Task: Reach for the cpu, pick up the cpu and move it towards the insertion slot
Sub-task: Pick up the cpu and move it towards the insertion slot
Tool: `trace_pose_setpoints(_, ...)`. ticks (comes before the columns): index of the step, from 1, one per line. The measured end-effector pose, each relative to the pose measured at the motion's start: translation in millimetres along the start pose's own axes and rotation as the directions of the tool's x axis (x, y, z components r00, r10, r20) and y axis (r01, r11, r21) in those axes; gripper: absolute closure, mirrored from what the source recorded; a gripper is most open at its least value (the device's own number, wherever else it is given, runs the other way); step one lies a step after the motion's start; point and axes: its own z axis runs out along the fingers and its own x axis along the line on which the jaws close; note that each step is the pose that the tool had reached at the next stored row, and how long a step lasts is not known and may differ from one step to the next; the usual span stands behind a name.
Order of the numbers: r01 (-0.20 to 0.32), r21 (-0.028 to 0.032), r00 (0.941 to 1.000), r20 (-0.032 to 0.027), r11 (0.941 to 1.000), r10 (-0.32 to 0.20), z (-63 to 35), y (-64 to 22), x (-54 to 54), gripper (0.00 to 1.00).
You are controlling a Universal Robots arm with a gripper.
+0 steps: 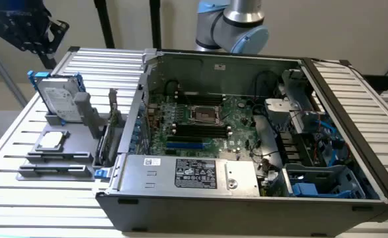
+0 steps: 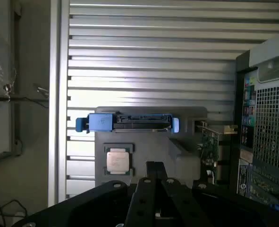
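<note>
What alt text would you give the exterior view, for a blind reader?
The robot's gripper hangs shut and empty, high at the exterior view's left, apart from the cpu lying flat in a grey holder on a slatted table. Beside the holder, an open computer case shows the insertion slot.

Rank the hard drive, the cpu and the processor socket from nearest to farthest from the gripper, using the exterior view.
1. The hard drive, upright in the grey holder at the exterior view's left, closest under the gripper.
2. The cpu, flat on the same holder, nearer the camera.
3. The processor socket, inside the open computer case toward the exterior view's right.
</note>
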Motion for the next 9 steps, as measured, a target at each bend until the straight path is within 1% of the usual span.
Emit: trace_pose_setpoints(9,0.000,-0.0016,1.0000,0.0000,1.0000,0.000,0.0,0.0,0.0,0.89)
